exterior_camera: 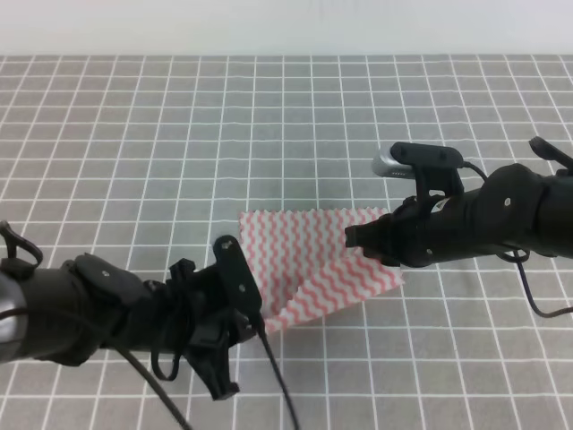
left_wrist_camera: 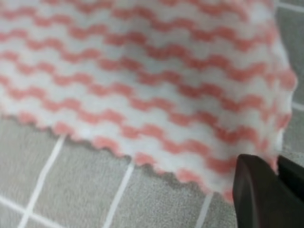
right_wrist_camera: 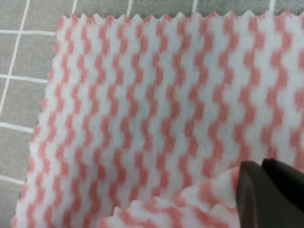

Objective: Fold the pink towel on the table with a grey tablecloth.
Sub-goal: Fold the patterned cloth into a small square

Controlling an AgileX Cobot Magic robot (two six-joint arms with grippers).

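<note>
The towel point(exterior_camera: 309, 264) lies near the middle of the table point(exterior_camera: 179, 134), between the two arms, and it is not flat: a fold line runs across it from its near left corner toward its right side, so part of the cloth lies doubled over the rest, while its far edge rests flat on the grey grid. The left gripper point(exterior_camera: 235, 288) sits at the towel's near left corner, tilted low over the cloth. In the left wrist view the towel point(left_wrist_camera: 142, 71) fills most of the picture, its pinked edge raised a little above the table point(left_wrist_camera: 57, 190), and the dark fingertips point(left_wrist_camera: 254, 194) press together on the corner at lower right, with pink cloth pinched at their tip. The right gripper point(exterior_camera: 358, 240) reaches in from the right over the towel's right half. In the right wrist view the towel point(right_wrist_camera: 142, 109) spreads over the table point(right_wrist_camera: 23, 52) with its far zigzag edge showing at the top, and a lifted flap of cloth bunches at the bottom, where the dark fingertips point(right_wrist_camera: 259, 190) close together on it.
</note>
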